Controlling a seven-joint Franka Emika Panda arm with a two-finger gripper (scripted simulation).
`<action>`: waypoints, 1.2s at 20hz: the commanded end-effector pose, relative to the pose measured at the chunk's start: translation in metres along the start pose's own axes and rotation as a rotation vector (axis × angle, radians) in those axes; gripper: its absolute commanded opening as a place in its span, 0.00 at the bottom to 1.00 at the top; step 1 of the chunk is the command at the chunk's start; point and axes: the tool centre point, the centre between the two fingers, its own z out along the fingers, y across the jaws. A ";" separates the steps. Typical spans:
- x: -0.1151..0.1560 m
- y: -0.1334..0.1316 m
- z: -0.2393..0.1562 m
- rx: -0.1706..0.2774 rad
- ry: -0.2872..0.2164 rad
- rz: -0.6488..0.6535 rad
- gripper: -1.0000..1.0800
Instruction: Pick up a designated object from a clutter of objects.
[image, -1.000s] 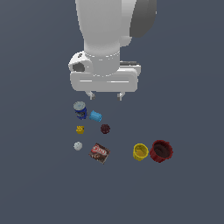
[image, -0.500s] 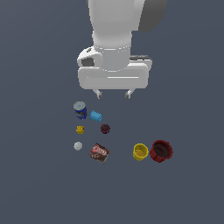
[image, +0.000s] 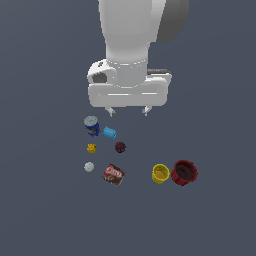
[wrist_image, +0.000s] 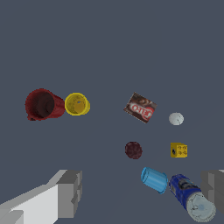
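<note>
Pudding-style brown box (image: 114, 174), dark brown with red-and-white lettering, lies flat on the grey surface (image: 45, 215) at the near edge of the clutter, untouched. White ball (image: 89, 167) sits near it on the exterior view's left; maroon ball (image: 120, 147) lies just beyond it; yellow cup (image: 160, 173) and dark-red cup (image: 184, 172) stand apart to the exterior view's right. Gripper (image: 128, 111) hangs well above the items, jaws spread wide, holding nothing, roughly over the blue can (image: 91, 125) and light-blue cylinder (image: 109, 133) rather than the box.

Risks, by judgement:
- Descent from present alignment would meet the wrong items
- Box is low and flat; a shallow grasp may slip off its edges
- Maroon ball may roll if brushed by a finger
</note>
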 end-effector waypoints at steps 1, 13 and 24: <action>0.004 0.002 0.007 -0.003 -0.002 -0.030 0.96; 0.031 0.021 0.065 -0.018 -0.021 -0.282 0.96; 0.052 0.041 0.133 -0.020 -0.042 -0.555 0.96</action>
